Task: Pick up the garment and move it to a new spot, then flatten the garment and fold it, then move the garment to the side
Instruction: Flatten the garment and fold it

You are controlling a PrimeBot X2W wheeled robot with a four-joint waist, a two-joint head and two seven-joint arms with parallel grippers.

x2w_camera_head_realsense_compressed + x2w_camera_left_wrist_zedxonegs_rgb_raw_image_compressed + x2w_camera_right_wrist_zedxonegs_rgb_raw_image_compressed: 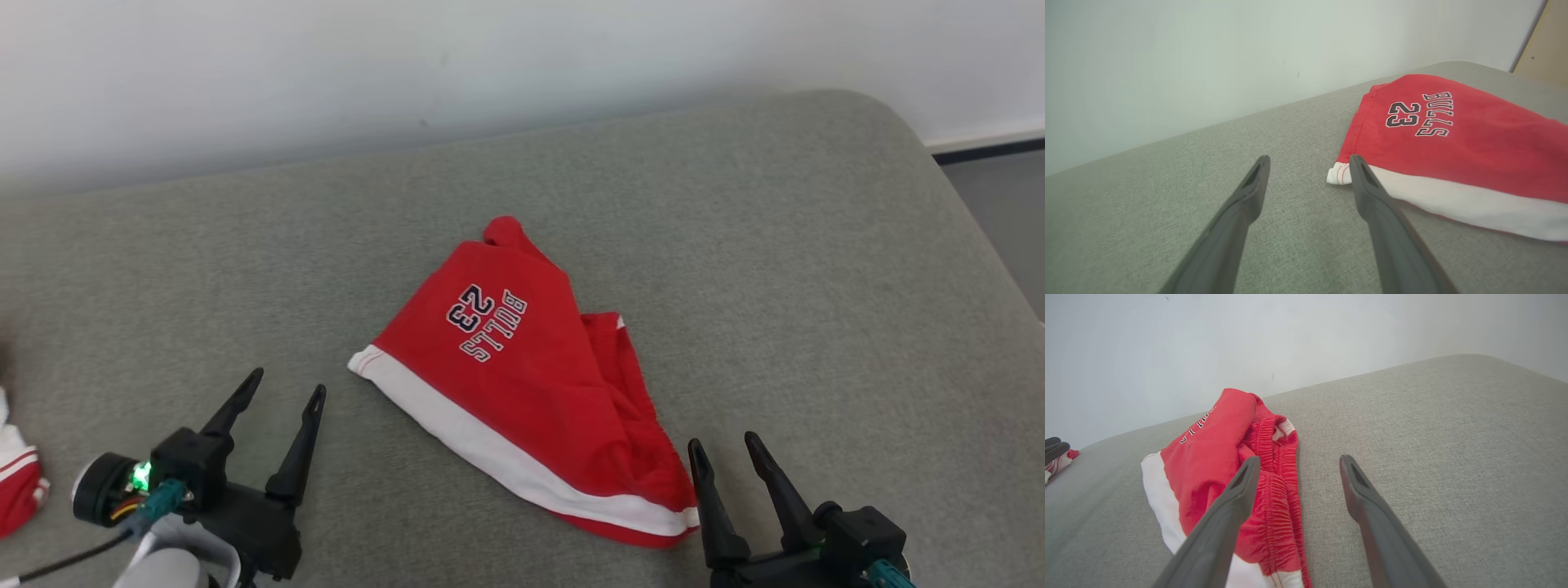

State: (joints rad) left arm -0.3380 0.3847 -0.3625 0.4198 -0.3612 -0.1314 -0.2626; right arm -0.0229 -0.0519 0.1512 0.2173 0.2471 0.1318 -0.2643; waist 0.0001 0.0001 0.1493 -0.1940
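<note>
The garment (pixel 531 376) is a pair of red shorts with a white hem band and "BULLS 23" lettering, lying folded into a rough triangle in the middle of the grey cushion. My left gripper (pixel 286 385) stands open at the lower left, a short way from the hem's white corner (pixel 1339 174). My right gripper (pixel 725 445) is open at the lower right, its left finger just beside the garment's near corner. In the right wrist view the gathered waistband (pixel 1274 477) lies beside and behind that finger, with part of it showing between the two fingers. The garment (pixel 1457 139) lies free of both grippers.
The grey cushion (pixel 784 245) reaches back to a white wall and drops off along its right edge, where floor shows. Another red and white cloth (pixel 16 482) lies at the far left edge. Bare fabric surrounds the garment on all sides.
</note>
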